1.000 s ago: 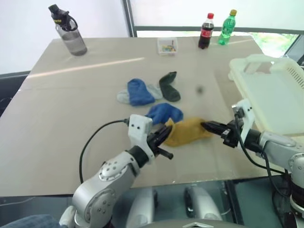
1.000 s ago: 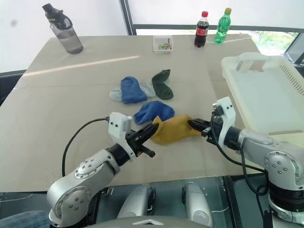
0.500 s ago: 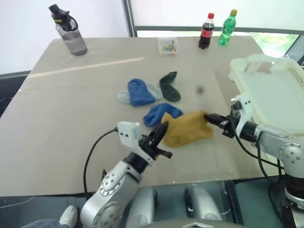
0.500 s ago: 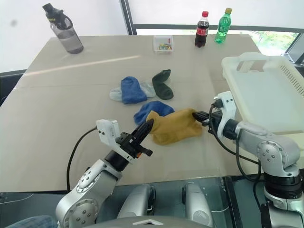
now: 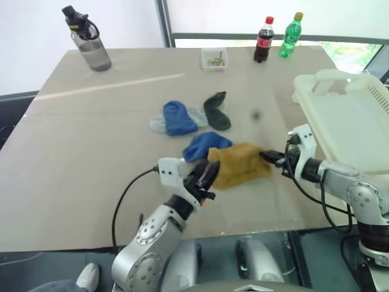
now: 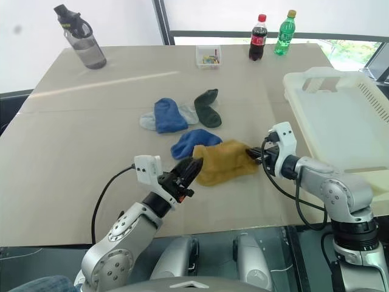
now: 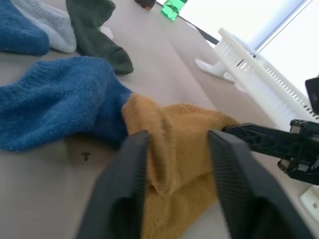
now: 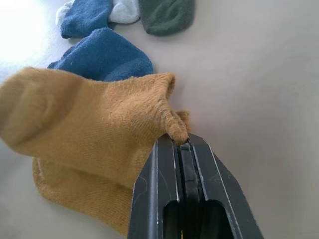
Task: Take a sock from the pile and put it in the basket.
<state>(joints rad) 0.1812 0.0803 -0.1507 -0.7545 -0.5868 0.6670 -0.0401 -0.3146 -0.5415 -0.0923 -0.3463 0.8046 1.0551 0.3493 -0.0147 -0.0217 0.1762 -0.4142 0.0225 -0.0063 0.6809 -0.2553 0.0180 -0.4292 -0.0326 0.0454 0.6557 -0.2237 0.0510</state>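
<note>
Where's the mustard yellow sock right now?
In the head views the mustard yellow sock lies on the table between both grippers, beside the nearer blue sock; the right gripper pinches its edge.

You have five socks on the counter (image 5: 91, 140): two blue socks (image 5: 178, 117), one mustard sock (image 5: 238, 164), one dark green sock (image 5: 216, 111), one pale grey sock (image 5: 158, 125). Also three bottles (image 5: 263, 40), one basket (image 5: 349, 125), one small clear box (image 5: 214, 59).

Both eye views are looking forward and down over the desk (image 5: 91, 140) from its near edge, sharing the whole top. Each wrist view is sitting low and close, facing the mustard sock (image 7: 184, 149) from opposite sides.
</note>
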